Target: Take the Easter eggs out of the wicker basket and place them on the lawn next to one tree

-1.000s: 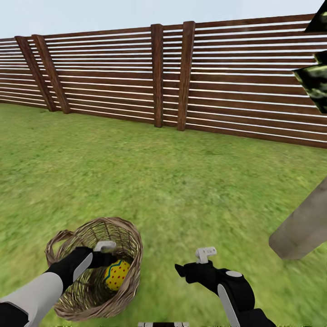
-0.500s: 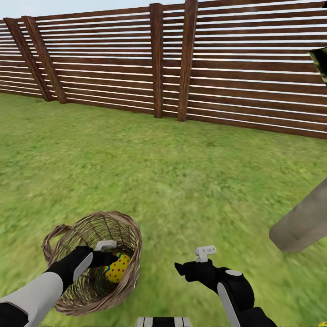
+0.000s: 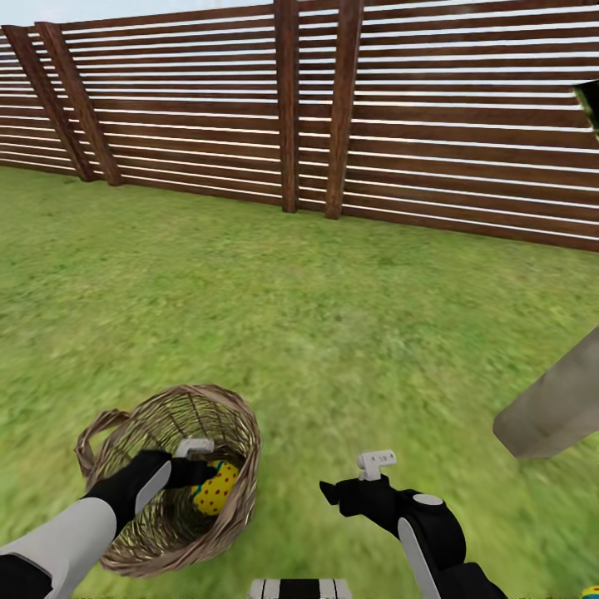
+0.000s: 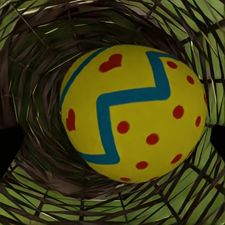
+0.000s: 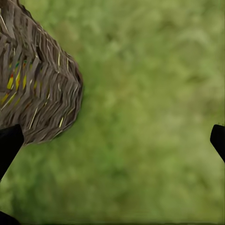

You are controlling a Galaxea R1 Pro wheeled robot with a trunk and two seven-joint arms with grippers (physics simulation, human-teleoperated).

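A mottled green lawn [image 3: 333,316] runs back to a brown fence [image 3: 433,125] of horizontal wooden slats on thick posts. Low on the robot's left side stands the wicker basket [image 3: 237,491], a deep round weave of brown twigs with a loop handle on its outer side. Inside it, in the head view, lies a yellow egg [image 3: 218,487] with red dots. The left wrist view looks down into the basket's woven bottom [image 4: 42,187] at yellow egg surface [image 4: 133,112] bearing a blue zigzag, red dots and small red hearts; this is one egg.

The left gripper [image 3: 198,467] reaches down inside the basket, just beside the egg. Its jaws are spread wide; whether it touches the egg cannot be told.

The right gripper [image 3: 337,492] hangs above bare grass, near the basket's right side and apart from it. In the right wrist view its dark fingertips [image 5: 8,145] sit at opposite edges, spread wide with nothing between them, and the basket's outer wall [image 5: 42,89] shows to one side.

Well to the right, a thick pale grey-brown tree trunk [image 3: 557,408] rises at a slant from the grass, and a scrap of dark foliage [image 3: 589,104] shows at the right edge by the fence.
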